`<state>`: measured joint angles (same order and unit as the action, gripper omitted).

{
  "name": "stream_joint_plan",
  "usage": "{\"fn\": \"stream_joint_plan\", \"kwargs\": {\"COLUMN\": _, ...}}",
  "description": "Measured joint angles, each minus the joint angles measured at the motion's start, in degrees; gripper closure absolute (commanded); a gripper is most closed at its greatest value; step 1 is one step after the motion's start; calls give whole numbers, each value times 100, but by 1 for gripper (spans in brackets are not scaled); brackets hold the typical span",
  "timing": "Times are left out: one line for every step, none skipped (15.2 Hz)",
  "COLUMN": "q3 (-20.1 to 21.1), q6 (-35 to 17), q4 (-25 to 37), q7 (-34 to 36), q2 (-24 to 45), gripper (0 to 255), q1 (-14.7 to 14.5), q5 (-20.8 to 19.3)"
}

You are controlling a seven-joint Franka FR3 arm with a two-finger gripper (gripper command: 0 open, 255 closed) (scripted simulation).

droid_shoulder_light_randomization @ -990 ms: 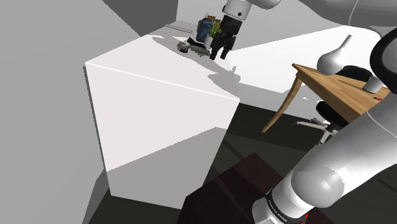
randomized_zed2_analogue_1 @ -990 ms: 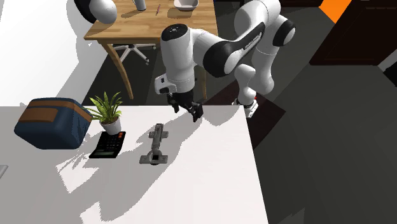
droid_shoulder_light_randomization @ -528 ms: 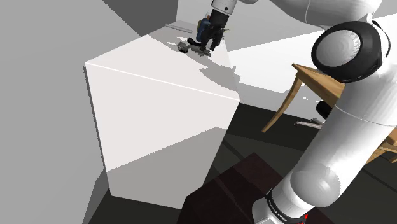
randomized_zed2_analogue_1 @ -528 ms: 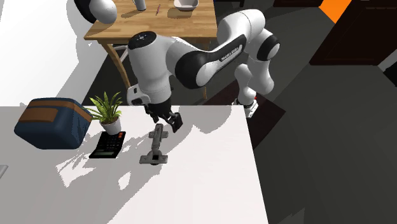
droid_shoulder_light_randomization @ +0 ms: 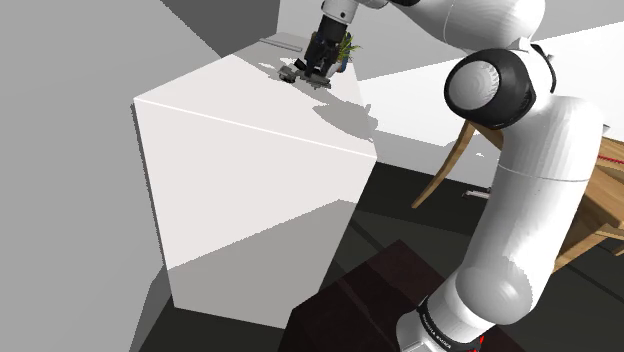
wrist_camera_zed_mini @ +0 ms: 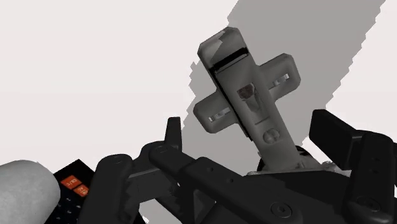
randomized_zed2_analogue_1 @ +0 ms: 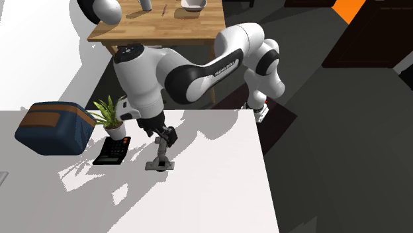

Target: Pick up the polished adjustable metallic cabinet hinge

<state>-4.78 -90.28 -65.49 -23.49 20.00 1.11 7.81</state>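
The grey cabinet hinge (randomized_zed2_analogue_1: 159,161) lies flat on the white worktop (randomized_zed2_analogue_1: 212,192), toward the worktop's 12 o'clock edge in the second exterior view. The gripper (randomized_zed2_analogue_1: 165,138) hangs low over the hinge's 12 o'clock end, at the end of the white arm (randomized_zed2_analogue_1: 179,69). In the wrist view the fingers (wrist_camera_zed_mini: 334,133) stand well apart, with the hinge's narrow arm running in between them. A gap shows on either side, so they clasp nothing. The hinge's cross-shaped plate (wrist_camera_zed_mini: 248,95) lies out beyond the fingertips. A black calculator (randomized_zed2_analogue_1: 112,150) with orange keys sits near the hinge at its 9 o'clock in the second exterior view. A potted plant (randomized_zed2_analogue_1: 112,116) stands just beside the calculator at its 12 o'clock, and a blue bag (randomized_zed2_analogue_1: 54,128) with a brown band is at the plant's 9 o'clock. A wooden table (randomized_zed2_analogue_1: 159,26) stands off the worktop at 12 o'clock. In the shoulder view the gripper (droid_shoulder_light_randomization: 314,68) is over the worktop's far 1 o'clock part, and the hinge (droid_shoulder_light_randomization: 290,72) shows at its 9 o'clock.
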Motion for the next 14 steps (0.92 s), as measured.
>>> {"fn": "stream_joint_plan", "kwargs": {"q3": 0, "q6": -94, "q4": -123, "q7": -11, "q2": -28, "gripper": 0, "q1": -4, "q5": -2}}
{"fn": "stream_joint_plan", "kwargs": {"q3": 0, "q6": -182, "q4": -252, "q7": -18, "q2": -69, "gripper": 0, "q1": -11, "q5": -5}}
{"fn": "stream_joint_plan", "kwargs": {"q3": -3, "q6": -303, "q4": -427, "q7": -39, "q2": -122, "gripper": 0, "q1": -11, "q5": -6}}
{"fn": "stream_joint_plan", "kwargs": {"q3": -1, "q6": -356, "q4": -493, "q7": -36, "q2": -135, "gripper": 0, "q1": -19, "q5": -9}}
{"fn": "stream_joint_plan", "kwargs": {"q3": 0, "q6": -388, "q4": -530, "q7": -39, "q2": -142, "gripper": 255, "q1": -21, "q5": -9}}
{"fn": "stream_joint_plan", "kwargs": {"q3": 1, "q6": -406, "q4": -554, "q7": -40, "q2": -149, "gripper": 255, "q1": -23, "q5": -9}}
{"fn": "stream_joint_plan", "kwargs": {"q3": 0, "q6": -417, "q4": -569, "q7": -41, "q2": -153, "gripper": 255, "q1": -23, "q5": -10}}
{"fn": "stream_joint_plan", "kwargs": {"q3": 0, "q6": -421, "q4": -575, "q7": -42, "q2": -155, "gripper": 255, "q1": -23, "q5": -10}}
{"fn": "stream_joint_plan", "kwargs": {"q3": 0, "q6": -424, "q4": -577, "q7": -42, "q2": -156, "gripper": 255, "q1": -23, "q5": -10}}
{"fn": "stream_joint_plan", "kwargs": {"q3": 0, "q6": -426, "q4": -578, "q7": -42, "q2": -157, "gripper": 255, "q1": -23, "q5": -11}}
{"fn": "stream_joint_plan", "kwargs": {"q3": -1, "q6": -427, "q4": -579, "q7": -42, "q2": -157, "gripper": 255, "q1": -23, "q5": -11}}
{"fn": "stream_joint_plan", "kwargs": {"q3": -1, "q6": -428, "q4": -580, "q7": -42, "q2": -158, "gripper": 255, "q1": -23, "q5": -11}}
{"fn": "stream_joint_plan", "kwargs": {"q3": -1, "q6": -429, "q4": -580, "q7": -42, "q2": -158, "gripper": 255, "q1": -23, "q5": -11}}
{"fn": "stream_joint_plan", "kwargs": {"q3": -1, "q6": -429, "q4": -580, "q7": -42, "q2": -158, "gripper": 255, "q1": -23, "q5": -11}}
